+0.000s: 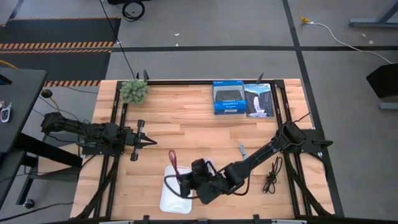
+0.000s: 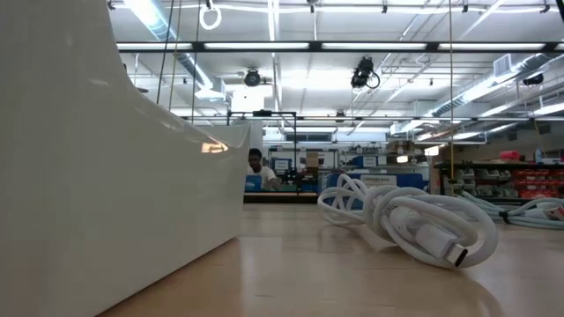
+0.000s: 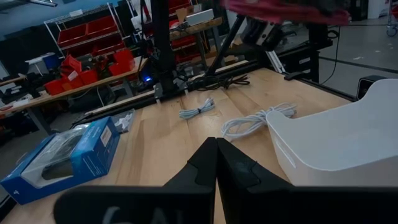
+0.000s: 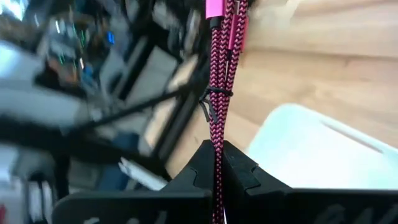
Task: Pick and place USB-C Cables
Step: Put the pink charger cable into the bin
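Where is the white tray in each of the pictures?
High view: the white tray sits at the table's near edge, under the right gripper.
Low view: its wall fills the left side.
Left wrist view: far right.
Right wrist view: lower right.
Shared landmark: the dark red cable held above it.

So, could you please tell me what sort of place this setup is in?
Probably a workshop or robotics lab: long ceiling strip lights, shelving with red parts bins, and hazard-striped floor marking beside the wooden table.
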Controlling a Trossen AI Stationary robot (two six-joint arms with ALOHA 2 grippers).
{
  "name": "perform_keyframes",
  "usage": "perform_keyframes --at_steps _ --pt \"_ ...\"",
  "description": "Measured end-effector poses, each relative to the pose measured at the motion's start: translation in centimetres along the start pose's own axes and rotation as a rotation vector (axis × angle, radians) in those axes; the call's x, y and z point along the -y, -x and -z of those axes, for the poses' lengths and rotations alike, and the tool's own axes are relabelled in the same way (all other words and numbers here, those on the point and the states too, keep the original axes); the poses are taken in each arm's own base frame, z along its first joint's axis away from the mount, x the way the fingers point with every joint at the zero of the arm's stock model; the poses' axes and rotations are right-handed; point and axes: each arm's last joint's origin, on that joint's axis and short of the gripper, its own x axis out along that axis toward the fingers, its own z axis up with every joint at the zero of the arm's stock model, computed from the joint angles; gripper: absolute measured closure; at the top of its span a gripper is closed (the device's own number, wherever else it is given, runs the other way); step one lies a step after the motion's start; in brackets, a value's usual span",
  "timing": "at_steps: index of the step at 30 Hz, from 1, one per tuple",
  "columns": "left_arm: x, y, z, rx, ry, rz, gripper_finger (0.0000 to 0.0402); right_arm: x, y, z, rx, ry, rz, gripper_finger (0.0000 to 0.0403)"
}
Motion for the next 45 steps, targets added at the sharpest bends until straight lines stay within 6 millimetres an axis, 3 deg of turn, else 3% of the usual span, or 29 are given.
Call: perform_keyframes --at_steps 8,13,22,32,45 --pt "0.0 0.0 0.0 0.000 0.000 0.000 0.0390 1.3 0.3 1.2 -0.267 0.185 0.060 0.0392" --pt "0.0 0.0 0.0 0.000 0.000 0.000 0.0390 2.1 0.4 2.1 -0.341 0.240 0.052 0.0392" --pt "0.0 0.0 0.0 0.000 0.000 0.000 0.0390 3.1 -0.5 2.3 -0.330 -0.001 0.038 0.0392" --pt "0.0 0.0 0.0 0.000 0.000 0.000 0.0390 5.3 -1.7 2.3 -0.449 -0.268 0.116 0.0388" --pt "0.0 0.0 0.0 0.000 0.000 0.000 0.0390 5.9 -3.2 0.5 -0.538 -0.400 0.150 0.0385"
